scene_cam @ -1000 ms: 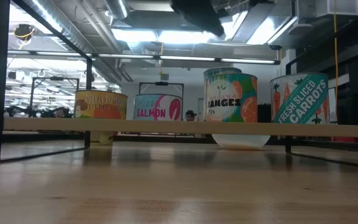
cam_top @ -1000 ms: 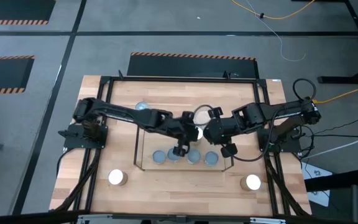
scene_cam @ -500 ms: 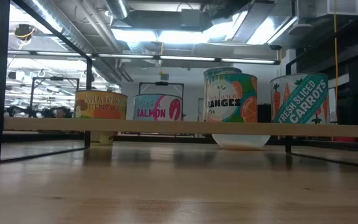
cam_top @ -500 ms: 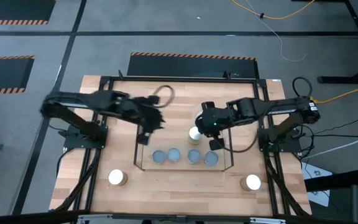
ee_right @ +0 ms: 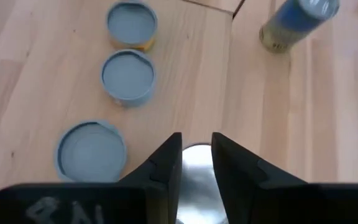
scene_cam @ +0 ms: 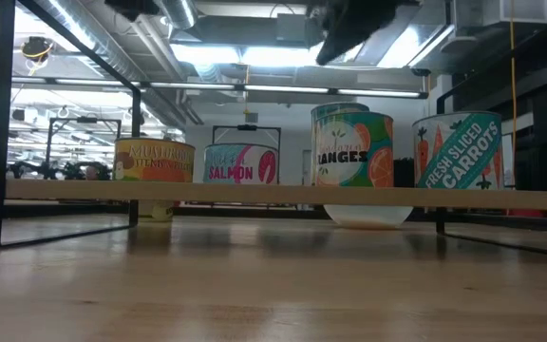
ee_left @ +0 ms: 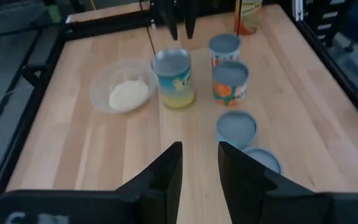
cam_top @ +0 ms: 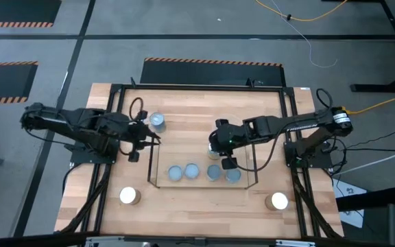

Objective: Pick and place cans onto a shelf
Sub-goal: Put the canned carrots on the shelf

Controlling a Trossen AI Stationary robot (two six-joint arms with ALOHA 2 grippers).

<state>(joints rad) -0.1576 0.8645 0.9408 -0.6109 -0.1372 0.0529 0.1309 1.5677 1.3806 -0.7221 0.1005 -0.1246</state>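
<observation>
Four cans (cam_top: 191,170) stand in a row on the black rod shelf (cam_top: 151,165). A fifth can with a yellow label (ee_left: 174,78) stands just behind the row, its silver top (ee_right: 195,165) showing between my right fingers. My right gripper (cam_top: 215,143) hangs a little above that can, clear of it, its fingers a narrow gap apart; it also shows in the left wrist view (ee_left: 181,25). My left gripper (cam_top: 151,137) is left of the shelf, empty, with its fingers (ee_left: 173,162) a narrow gap apart. A blue can (cam_top: 158,122) stands on the table behind the shelf's left end.
A clear dish with pale contents (ee_left: 126,93) stands on the far side of the yellow-label can. Two white-topped cans stand near the front edge, one at the left (cam_top: 129,195) and one at the right (cam_top: 278,201). A black frame (cam_top: 118,88) edges the table.
My left arm has drawn back quickly from above the middle of the shelf toward the table's left edge. My right gripper has gone a little toward the left edge, to above the yellow-label can. The cans have stayed in place.
</observation>
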